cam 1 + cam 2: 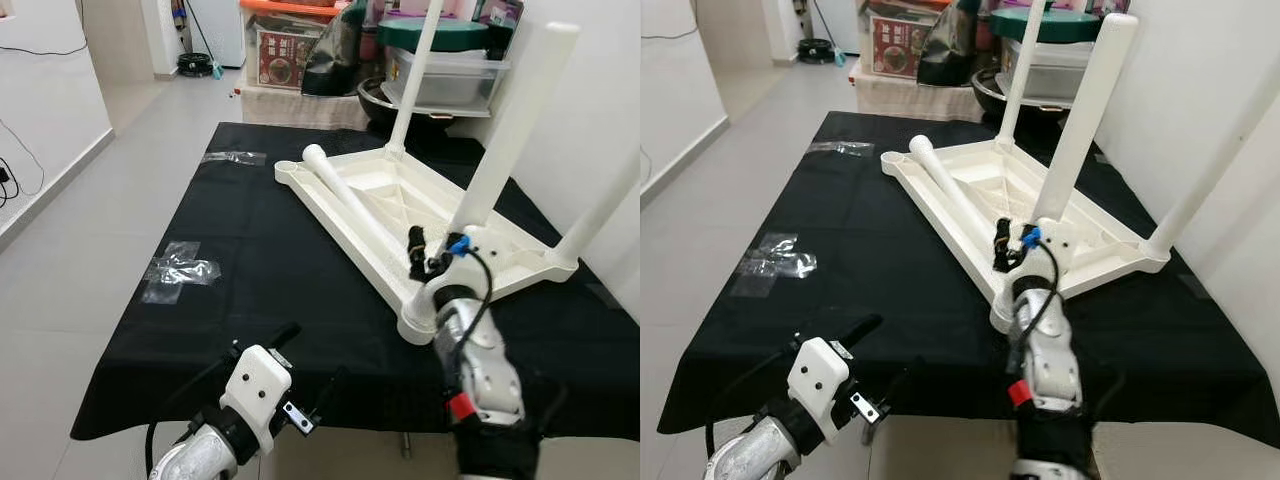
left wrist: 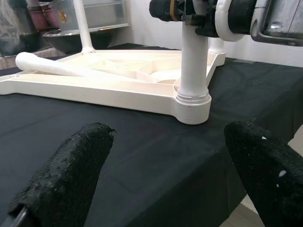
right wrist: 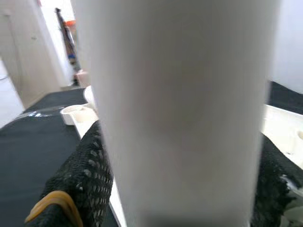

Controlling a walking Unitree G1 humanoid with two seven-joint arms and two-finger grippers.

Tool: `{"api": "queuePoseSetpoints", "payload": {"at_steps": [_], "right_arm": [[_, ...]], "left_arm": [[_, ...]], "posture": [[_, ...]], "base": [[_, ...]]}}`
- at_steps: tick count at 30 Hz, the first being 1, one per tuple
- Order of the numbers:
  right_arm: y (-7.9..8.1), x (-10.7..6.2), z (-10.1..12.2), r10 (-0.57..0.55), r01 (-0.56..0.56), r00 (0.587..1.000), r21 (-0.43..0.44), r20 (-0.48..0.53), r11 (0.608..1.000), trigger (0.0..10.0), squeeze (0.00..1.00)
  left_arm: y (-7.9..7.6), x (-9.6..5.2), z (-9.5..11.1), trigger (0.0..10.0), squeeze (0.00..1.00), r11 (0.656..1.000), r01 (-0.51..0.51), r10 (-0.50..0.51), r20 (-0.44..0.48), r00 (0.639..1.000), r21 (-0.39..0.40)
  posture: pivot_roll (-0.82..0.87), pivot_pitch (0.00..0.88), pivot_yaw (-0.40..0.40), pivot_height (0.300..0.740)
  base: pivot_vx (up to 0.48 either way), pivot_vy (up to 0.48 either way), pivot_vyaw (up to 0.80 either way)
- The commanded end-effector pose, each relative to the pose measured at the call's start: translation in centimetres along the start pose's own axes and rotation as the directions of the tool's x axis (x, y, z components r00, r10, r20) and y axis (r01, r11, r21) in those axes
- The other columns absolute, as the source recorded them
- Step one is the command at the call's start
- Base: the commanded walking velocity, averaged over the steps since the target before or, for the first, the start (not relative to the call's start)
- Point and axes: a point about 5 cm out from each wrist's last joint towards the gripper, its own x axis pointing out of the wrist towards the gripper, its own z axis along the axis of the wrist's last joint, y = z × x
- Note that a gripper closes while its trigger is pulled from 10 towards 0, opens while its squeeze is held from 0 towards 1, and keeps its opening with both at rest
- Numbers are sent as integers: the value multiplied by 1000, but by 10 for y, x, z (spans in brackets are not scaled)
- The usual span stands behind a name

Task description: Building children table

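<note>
Standing in the near corner socket of the upturned white tabletop (image 1: 400, 200) on the black-covered counter (image 1: 250, 280), a white leg (image 1: 1080, 120) is clamped by the right end effector (image 1: 1025, 245), while the left end effector (image 2: 165, 189) is held open, empty, at the counter's edge.

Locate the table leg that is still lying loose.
In the left eye view the loose leg lies flat inside the upturned tabletop along its left edge, on the black cloth, ahead-left of the right pincer.
</note>
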Motion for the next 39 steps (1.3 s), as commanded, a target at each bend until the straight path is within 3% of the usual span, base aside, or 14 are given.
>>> {"api": "queuePoseSetpoints", "payload": {"at_steps": [1,7,13,15,19,25,26,30,32,34,35,36,38,39], "right_arm": [[2,6,3,81,-82,997,34,7,996,10000,0],[11,16,16,455,-455,890,79,20,887,10000,0],[19,22,11,624,-621,780,74,-47,781,10000,0],[19,22,11,624,-621,780,74,-47,781,10000,0],[42,14,-10,835,-853,497,46,-234,521,10000,0],[52,11,-16,872,-897,411,54,-264,439,10000,0],[55,13,-17,876,-900,408,46,-258,433,1294,0],[58,14,-17,878,-902,407,40,-252,430,1294,0],[58,24,-16,790,-810,572,-2,-222,586,0,0],[58,24,-16,790,-810,572,-2,-222,586,0,0],[57,27,-16,740,-759,636,-6,-221,651,0,0],[57,27,-16,740,-759,636,-6,-221,651,0,0],[52,31,-18,557,-574,796,-7,-237,819,0,0],[52,31,-18,557,-574,796,-7,-237,819,0,0]], "left_arm": [[1,0,-2,10000,0,1000,0,0,-7,1000,-10],[2,1,-1,10000,0,1000,11,-11,-7,1000,-8],[4,-2,4,10000,0,1000,-28,28,7,1000,-8],[4,-2,4,10000,0,1000,-28,28,7,1000,-8],[8,-4,9,10000,0,997,-71,72,21,997,-21],[8,-4,11,10000,0,998,-66,67,22,998,-18],[7,-5,10,10000,0,998,-61,62,19,998,-14],[7,-5,10,10000,0,998,-59,59,17,998,-12],[10,-5,8,10000,0,997,-73,73,10,997,-25],[10,-5,8,10000,0,997,-73,73,10,997,-25],[12,-6,8,10000,0,996,-85,85,5,996,-38],[12,-6,8,10000,0,996,-85,85,5,996,-38],[14,-7,6,10000,0,994,-95,95,-3,995,-53],[14,-7,6,10000,0,994,-95,95,-3,995,-53]], "posture": [[101,0,-88,740],[113,0,-88,740],[116,0,-73,740],[116,0,-73,740],[127,0,-65,740],[146,0,-69,740],[147,0,-69,740],[147,0,-69,740],[144,0,-72,740],[144,0,-72,740],[134,0,-59,740],[134,0,-59,740],[128,1,-51,740],[128,1,-51,740]], "base": [[0,0,0],[0,0,0],[0,0,0],[0,0,0],[0,0,0],[0,0,0],[0,0,0],[0,0,0],[0,0,0],[0,0,0],[0,0,0],[0,0,0],[0,0,0],[0,0,0]]}}
